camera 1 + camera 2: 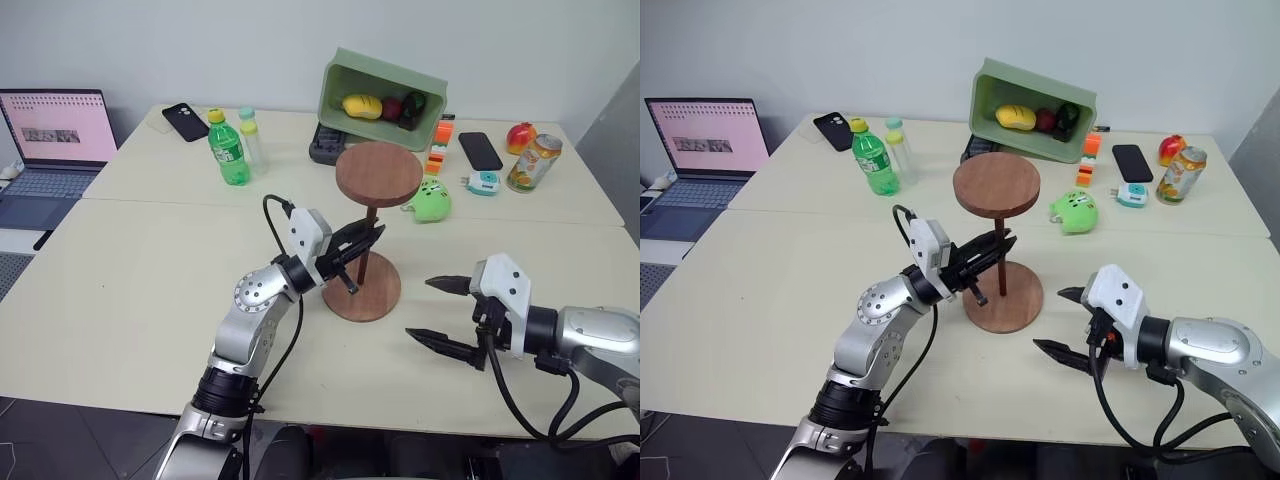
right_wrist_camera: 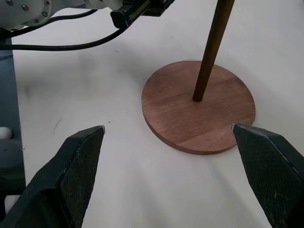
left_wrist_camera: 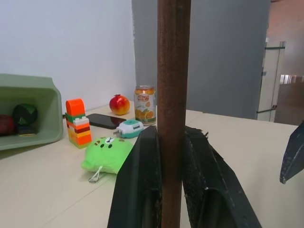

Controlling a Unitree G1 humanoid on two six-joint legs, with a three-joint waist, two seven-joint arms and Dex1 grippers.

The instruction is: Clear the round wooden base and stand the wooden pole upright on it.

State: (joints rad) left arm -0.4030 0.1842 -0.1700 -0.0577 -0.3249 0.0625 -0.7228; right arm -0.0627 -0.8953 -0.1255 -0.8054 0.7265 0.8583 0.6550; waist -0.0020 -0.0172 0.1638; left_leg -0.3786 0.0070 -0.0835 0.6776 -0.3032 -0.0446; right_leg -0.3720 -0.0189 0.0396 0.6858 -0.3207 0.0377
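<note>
The round wooden base lies flat on the table near its middle, with nothing on it but the pole. The wooden pole stands upright in the base's centre, its smaller round disc at the top. My left gripper is shut on the pole about halfway up; in the left wrist view both black fingers press against the pole. My right gripper hovers open just right of the base, nothing between its fingers; its wrist view looks at the base and the pole's foot.
Behind the base lie a green plush toy, a tilted green bin with fruit, a stack of toy bricks, a phone, a drink can and a red fruit. Two bottles and a laptop stand far left.
</note>
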